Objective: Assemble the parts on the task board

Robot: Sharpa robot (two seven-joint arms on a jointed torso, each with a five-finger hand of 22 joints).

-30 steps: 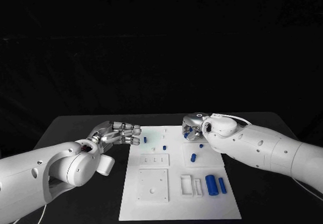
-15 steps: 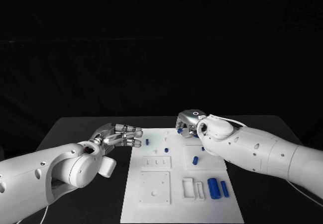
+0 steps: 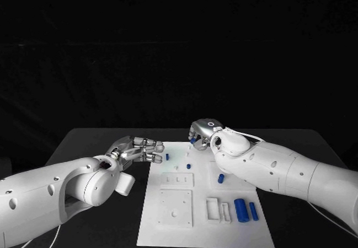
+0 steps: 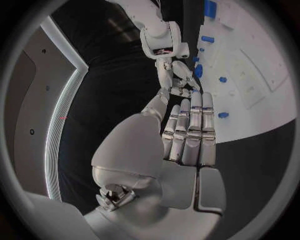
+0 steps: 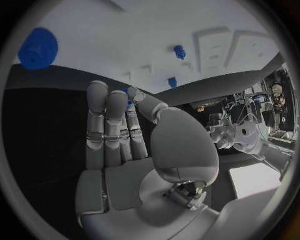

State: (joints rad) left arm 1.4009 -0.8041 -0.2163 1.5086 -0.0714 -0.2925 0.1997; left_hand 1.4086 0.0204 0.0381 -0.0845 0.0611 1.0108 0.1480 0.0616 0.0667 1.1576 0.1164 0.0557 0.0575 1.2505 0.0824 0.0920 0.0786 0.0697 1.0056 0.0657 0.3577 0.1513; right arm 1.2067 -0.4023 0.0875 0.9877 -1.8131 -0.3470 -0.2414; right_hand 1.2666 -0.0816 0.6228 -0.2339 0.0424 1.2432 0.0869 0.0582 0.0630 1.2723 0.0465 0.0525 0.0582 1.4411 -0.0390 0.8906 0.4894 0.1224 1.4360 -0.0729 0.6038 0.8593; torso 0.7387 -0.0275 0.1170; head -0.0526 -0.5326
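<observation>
Silver fingers of the left robot hand lie side by side, nearly straight in the left wrist view, with nothing visibly held; the hand hovers just off the far left corner of the task board, with a small blue part at about 3 o'clock from its fingertips in the head view. The right robot hand sits at the board's far edge, close to 12 o'clock of the plate's middle; in the right wrist view its fingers extend together and the thumb bends across toward them, with a bit of blue at the fingertips, though I cannot tell whether that is a part pinched there or one lying on the board behind. Outward from the hands, the white board lies in the middle of the black surface, running toward 6 o'clock. On it a small blue peg stands near the middle, another blue piece lies at about 4 o'clock of that peg, and two blue cylinders, one thick and one thin, lie side by side toward the near right, just beside a white slotted block. No readable writing shows on the board or parts.
</observation>
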